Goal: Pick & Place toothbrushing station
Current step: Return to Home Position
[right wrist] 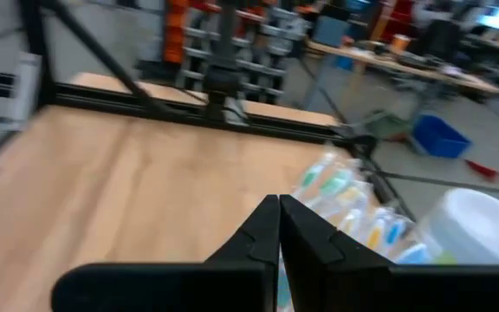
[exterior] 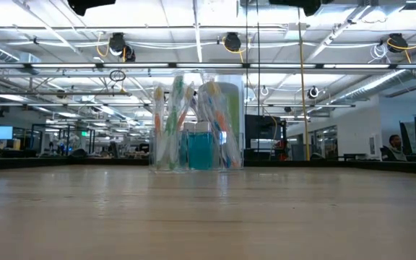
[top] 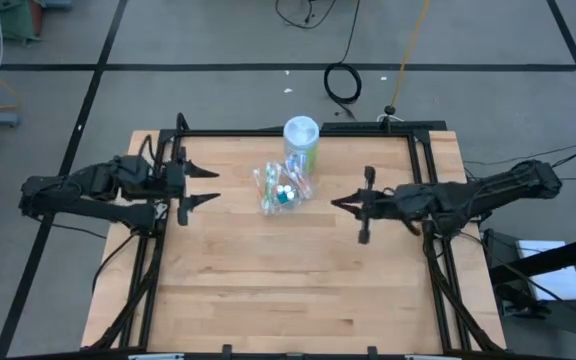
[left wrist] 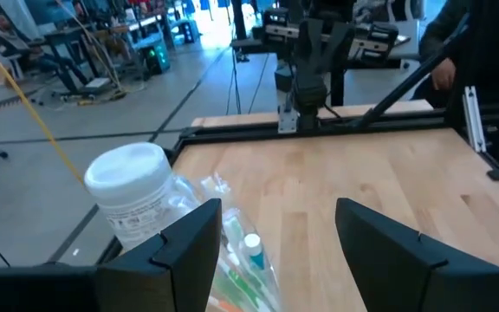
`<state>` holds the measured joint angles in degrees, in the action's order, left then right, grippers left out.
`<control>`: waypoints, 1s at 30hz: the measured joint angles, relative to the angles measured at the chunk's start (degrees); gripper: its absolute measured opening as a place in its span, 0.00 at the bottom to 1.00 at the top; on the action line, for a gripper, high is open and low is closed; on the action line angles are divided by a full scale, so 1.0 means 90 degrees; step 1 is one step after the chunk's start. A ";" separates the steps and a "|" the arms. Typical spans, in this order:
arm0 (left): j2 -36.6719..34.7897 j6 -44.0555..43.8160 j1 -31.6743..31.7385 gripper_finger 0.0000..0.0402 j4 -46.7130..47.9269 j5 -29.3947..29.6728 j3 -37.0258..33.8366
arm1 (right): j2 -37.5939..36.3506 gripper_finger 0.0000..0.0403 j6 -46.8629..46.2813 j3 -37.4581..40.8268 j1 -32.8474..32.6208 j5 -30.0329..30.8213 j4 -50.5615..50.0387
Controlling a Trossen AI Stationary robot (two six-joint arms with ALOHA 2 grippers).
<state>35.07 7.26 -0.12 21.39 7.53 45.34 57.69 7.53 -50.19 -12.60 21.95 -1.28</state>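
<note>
A clear plastic cup (top: 280, 190) holding several pastel toothbrushes and small blue tubes stands on the wooden table (top: 268, 280), at its far middle. It shows in the low view (exterior: 193, 133) and both wrist views (left wrist: 241, 260) (right wrist: 353, 204). A green canister with a white lid (top: 301, 140) stands just behind it. My left gripper (top: 211, 186) is open at the table's left side, apart from the cup. My right gripper (top: 336, 205) is shut and empty, to the right of the cup.
The green canister also shows in the left wrist view (left wrist: 132, 195) and right wrist view (right wrist: 479, 225). A black frame (top: 298, 132) runs along the table's far and side edges. Bare wood spans the near half of the table.
</note>
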 joint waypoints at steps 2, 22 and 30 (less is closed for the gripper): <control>-0.0122 0.0009 0.0000 0.58 -0.0018 0.0000 -0.0027 | -0.0245 0.01 0.0021 0.0000 0.0026 -0.0381 -0.0197; -0.2587 0.0953 0.0000 0.58 -0.0892 -0.0789 -0.2356 | -0.4037 0.00 -0.0090 0.2640 0.0027 -0.2981 -0.0164; -0.3514 0.0686 0.0002 0.58 -0.0853 -0.1029 -0.3036 | -0.5931 0.00 -0.0368 0.3816 0.0029 -0.2982 -0.0006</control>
<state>3.45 13.43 -0.10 13.72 -1.73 18.02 4.31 4.22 -15.85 -12.34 -4.89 -1.34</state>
